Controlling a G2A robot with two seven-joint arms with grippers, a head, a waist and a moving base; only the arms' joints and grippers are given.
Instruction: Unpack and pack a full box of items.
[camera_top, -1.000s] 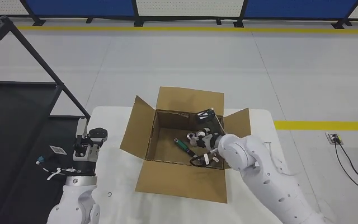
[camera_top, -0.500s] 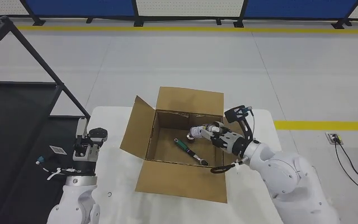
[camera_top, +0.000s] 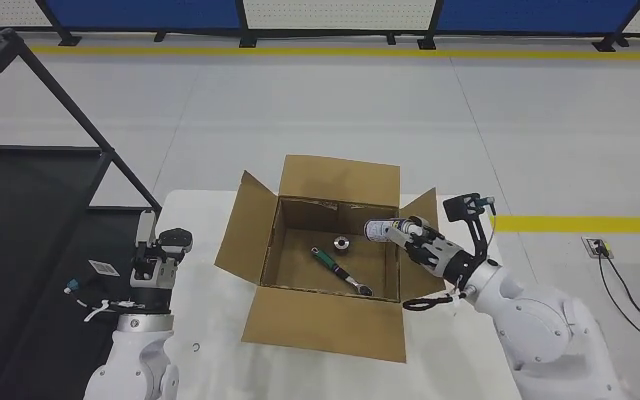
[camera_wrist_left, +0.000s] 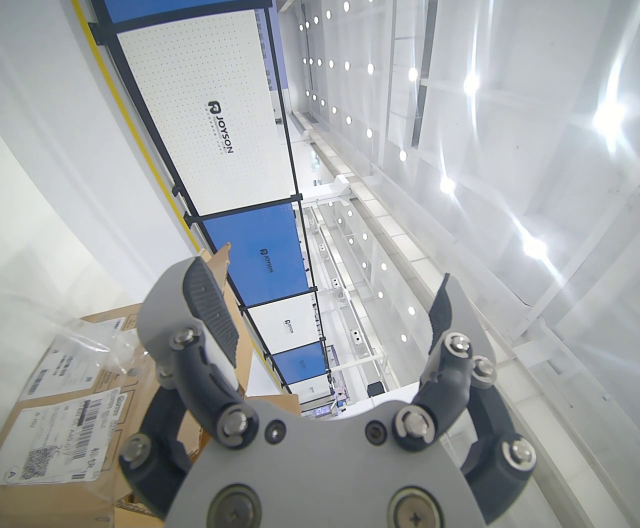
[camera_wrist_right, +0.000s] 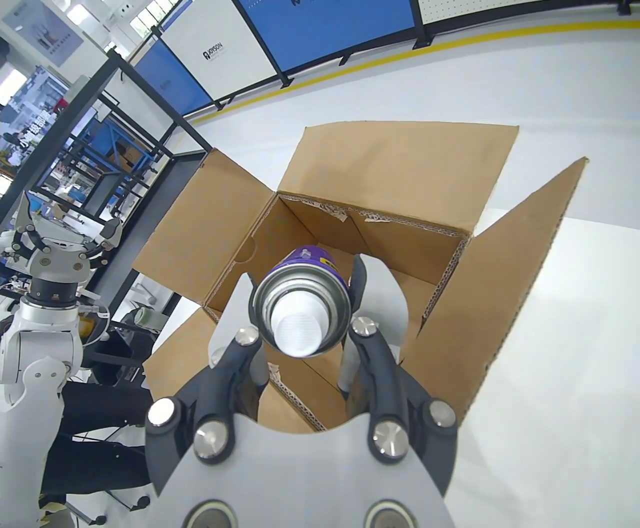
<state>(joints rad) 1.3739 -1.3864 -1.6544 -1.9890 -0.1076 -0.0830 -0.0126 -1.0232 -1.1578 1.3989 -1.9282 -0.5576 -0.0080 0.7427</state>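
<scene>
Right gripper (camera_wrist_right: 300, 282) is clamped round the can (camera_wrist_right: 300, 310), cap end toward the wrist, holding it above the right wall of the box (camera_top: 340, 180), I'd guess to carry it out onto the table (camera_top: 215, 310). Wrench (camera_top: 335, 268) and a small round part (camera_top: 342, 243) lie inside. Left gripper (camera_wrist_left: 325, 300) is spread wide, parked off left, out of the way.

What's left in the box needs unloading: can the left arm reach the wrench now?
Probably yes: the box is open, the wrench lies uncovered on its floor, and the left end effector is open; it must clear the raised flap beside it.
</scene>
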